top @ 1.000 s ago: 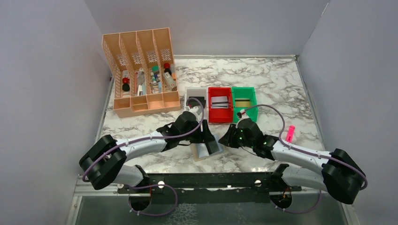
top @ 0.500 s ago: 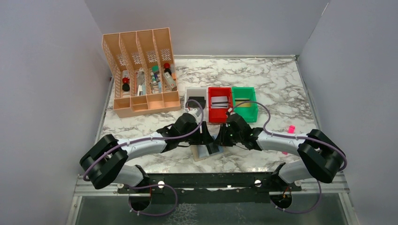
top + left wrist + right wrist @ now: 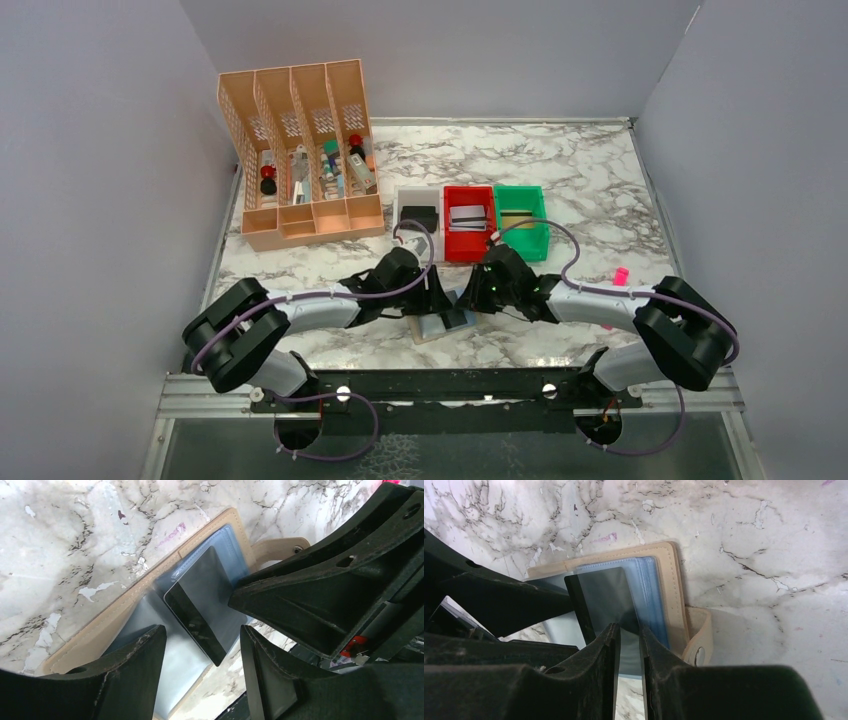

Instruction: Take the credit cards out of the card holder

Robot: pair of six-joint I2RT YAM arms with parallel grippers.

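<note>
The card holder point(image 3: 92, 630) point(image 3: 674, 580) point(image 3: 432, 328) lies open on the marble, tan-bordered with blue-grey panels. A black credit card point(image 3: 197, 605) point(image 3: 599, 592) sits on its right panel, its near corner tilted up off the panel. My left gripper point(image 3: 202, 630) point(image 3: 440, 300) hangs open over the holder with that corner between its fingers, untouched. My right gripper point(image 3: 629, 629) point(image 3: 470, 295) has its jaws a narrow gap apart, tips at the card's edge; whether they pinch it is unclear. Several other cards lie in the white point(image 3: 418, 214), red point(image 3: 468, 216) and green point(image 3: 516, 217) bins.
The three bins stand side by side just behind the grippers. An orange slotted organizer point(image 3: 300, 150) with small items stands at the back left. A pink marker point(image 3: 620, 273) lies beside the right arm. Grey walls close in both sides and the back.
The right arm has shifted slightly left, lowering its gripper onto the card holder. The left gripper stayed over the holder, its arm shifting slightly.
</note>
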